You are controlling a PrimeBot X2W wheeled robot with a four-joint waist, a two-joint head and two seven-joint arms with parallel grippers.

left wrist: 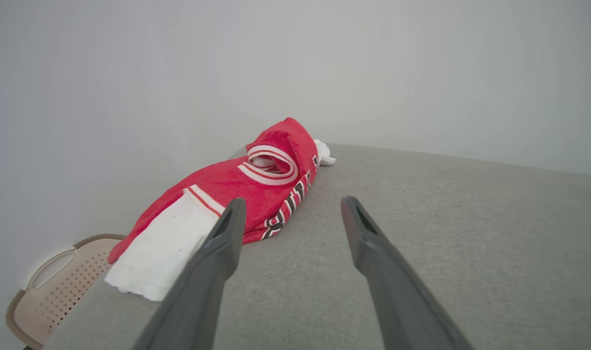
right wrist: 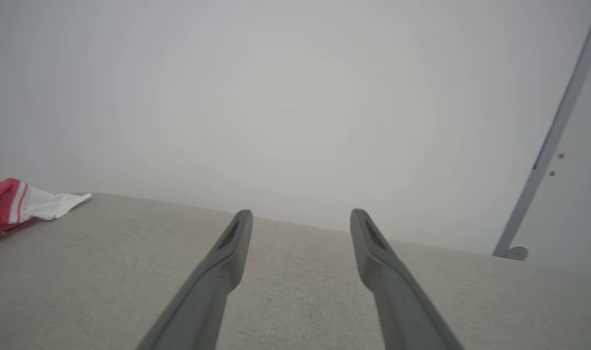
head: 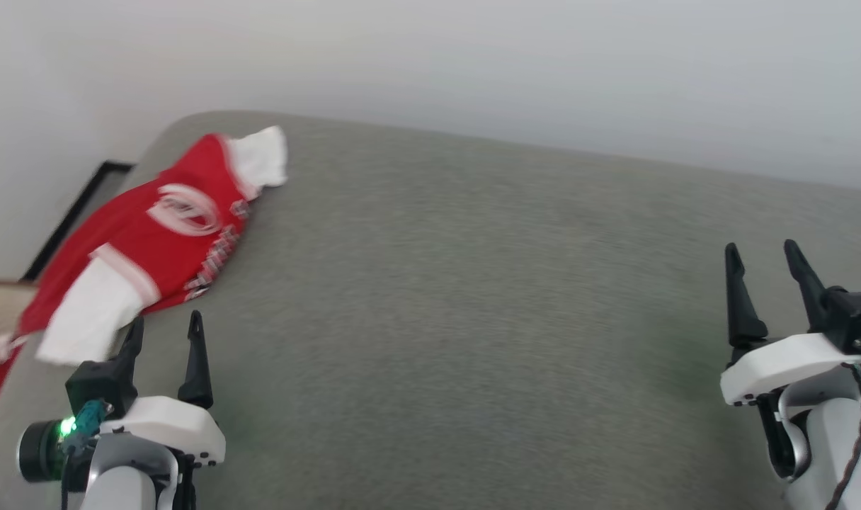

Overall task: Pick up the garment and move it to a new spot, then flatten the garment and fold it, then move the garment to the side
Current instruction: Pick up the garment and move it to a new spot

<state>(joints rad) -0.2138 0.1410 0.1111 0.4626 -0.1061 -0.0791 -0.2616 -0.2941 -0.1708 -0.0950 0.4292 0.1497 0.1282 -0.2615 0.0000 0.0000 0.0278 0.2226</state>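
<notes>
The garment (head: 154, 237) is a red jersey with white sleeve ends, a white-striped oval neckline and dark lettering. It lies folded at the far left edge of the grey table (head: 473, 319), partly hanging over that edge. The left wrist view shows the garment (left wrist: 237, 194) just ahead and left of my fingers. My left gripper (head: 165, 326) stands open right beside its near white sleeve, nothing between the fingers. My right gripper (head: 763, 258) is open far to the right, over bare table. In the right wrist view, a corner of the garment (right wrist: 13, 206) lies at the left edge.
A beige perforated plastic chair or basket (left wrist: 52, 287) stands below the table's left edge, under the overhanging cloth. A pale wall runs behind the table. A grey door frame (right wrist: 548, 146) stands at the far right.
</notes>
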